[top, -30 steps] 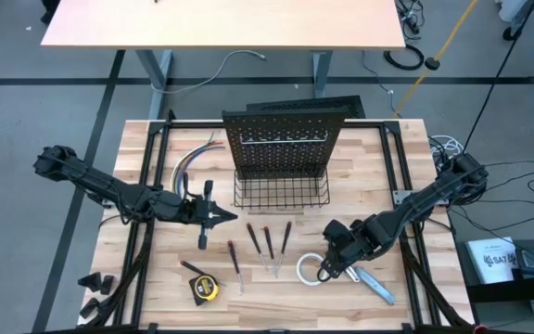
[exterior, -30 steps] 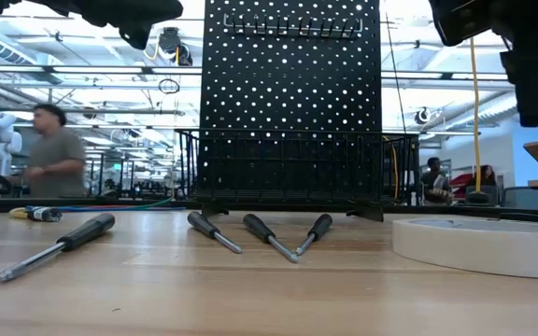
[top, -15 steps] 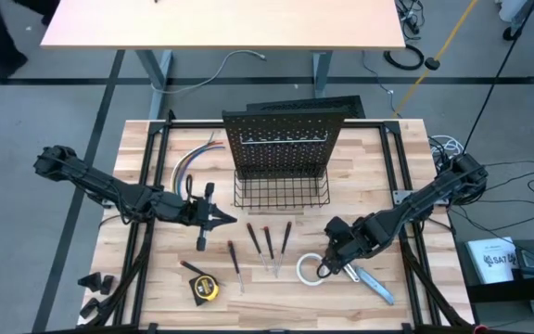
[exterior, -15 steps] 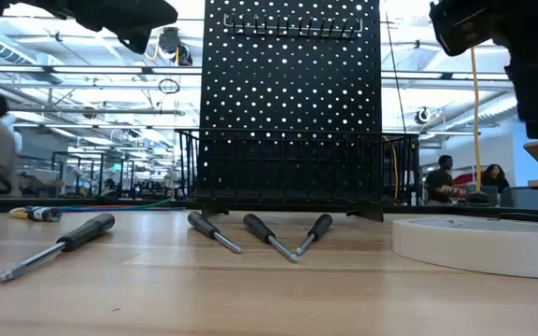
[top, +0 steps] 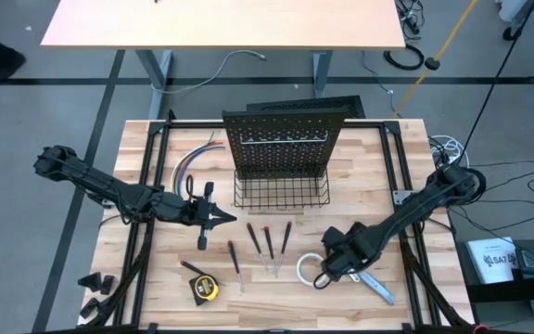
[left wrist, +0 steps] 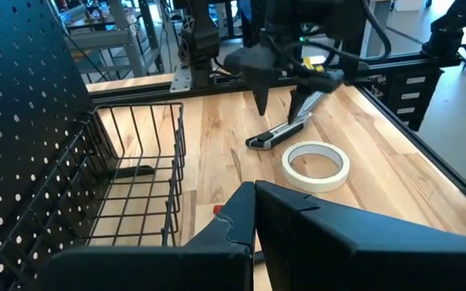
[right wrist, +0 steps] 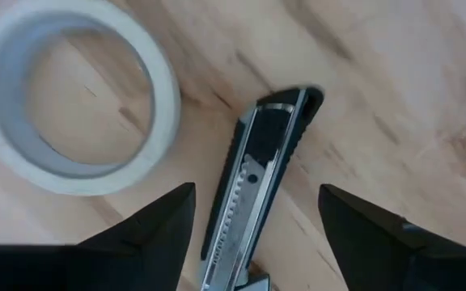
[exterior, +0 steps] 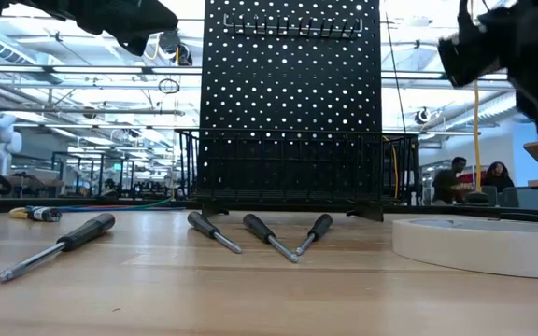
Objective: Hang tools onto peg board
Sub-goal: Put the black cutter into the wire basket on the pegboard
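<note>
Near the desk's front-right corner, the right gripper [right wrist: 253,234] hangs over the utility knife [right wrist: 253,182], fingers spread wide, holding nothing.
Knife lies flat just beside the white tape roll [top: 310,270]. Left gripper [top: 219,217], shut and empty, waits left of the peg board [top: 281,144] at the desk's rear centre.

In the right wrist view the grey-blue utility knife [right wrist: 253,194] runs off the bottom edge, and the white tape roll [right wrist: 75,97] is clipped at the top left. In the low view that roll is cut off at the right edge (only a pale arc shows). The far people there are too blurred to read.
</note>
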Motion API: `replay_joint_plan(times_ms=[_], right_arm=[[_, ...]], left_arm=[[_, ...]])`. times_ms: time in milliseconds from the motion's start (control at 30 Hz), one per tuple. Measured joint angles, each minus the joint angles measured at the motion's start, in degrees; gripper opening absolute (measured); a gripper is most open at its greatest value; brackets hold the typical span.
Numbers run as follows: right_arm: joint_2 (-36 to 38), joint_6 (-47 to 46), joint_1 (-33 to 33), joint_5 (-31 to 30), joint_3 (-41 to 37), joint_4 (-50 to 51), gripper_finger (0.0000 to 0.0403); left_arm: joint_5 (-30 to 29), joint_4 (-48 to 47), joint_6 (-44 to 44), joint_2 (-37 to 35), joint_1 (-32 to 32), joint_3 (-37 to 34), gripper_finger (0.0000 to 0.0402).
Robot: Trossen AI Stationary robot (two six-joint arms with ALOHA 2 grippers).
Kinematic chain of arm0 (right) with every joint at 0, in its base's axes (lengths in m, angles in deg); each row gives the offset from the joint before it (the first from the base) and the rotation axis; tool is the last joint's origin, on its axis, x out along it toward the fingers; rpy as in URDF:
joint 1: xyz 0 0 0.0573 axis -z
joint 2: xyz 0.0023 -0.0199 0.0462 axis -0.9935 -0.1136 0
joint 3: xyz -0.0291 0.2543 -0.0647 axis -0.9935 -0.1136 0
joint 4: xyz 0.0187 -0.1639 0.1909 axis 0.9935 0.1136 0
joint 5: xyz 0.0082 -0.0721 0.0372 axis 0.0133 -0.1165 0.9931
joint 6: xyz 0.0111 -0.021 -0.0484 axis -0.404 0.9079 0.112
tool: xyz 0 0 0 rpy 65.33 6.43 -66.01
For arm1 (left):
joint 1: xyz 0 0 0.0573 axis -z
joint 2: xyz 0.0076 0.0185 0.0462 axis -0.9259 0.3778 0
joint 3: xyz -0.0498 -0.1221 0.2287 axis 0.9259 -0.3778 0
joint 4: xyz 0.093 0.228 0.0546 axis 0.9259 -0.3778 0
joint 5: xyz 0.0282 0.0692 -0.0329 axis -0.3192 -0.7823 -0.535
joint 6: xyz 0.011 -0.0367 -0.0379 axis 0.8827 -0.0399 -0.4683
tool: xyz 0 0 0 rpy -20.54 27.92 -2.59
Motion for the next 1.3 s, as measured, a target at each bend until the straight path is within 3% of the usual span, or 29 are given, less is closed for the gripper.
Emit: replay_joint_plan(times_ms=[533, 900, 1300], right_arm=[[-8.3, -2.2, -1.5, 3.0, 0.0, -2.9, 0.0241], [-8.1, -4.7, -1.5, 3.9, 0.0, -3.2, 0.0124], [-7.9, -6.1, -1.5, 4.2, 0.0, -3.2, 0.0127]], left_arm=[[-0.1, 0.0, 0.0, 0.0, 0.0, 0.0, 0.0011], [-0.1, 0.0, -0.1, 0.0, 0.0, 0.0, 0.0011], [-0.1, 0.0, -0.1, 0.0, 0.0, 0.0, 0.0011]])
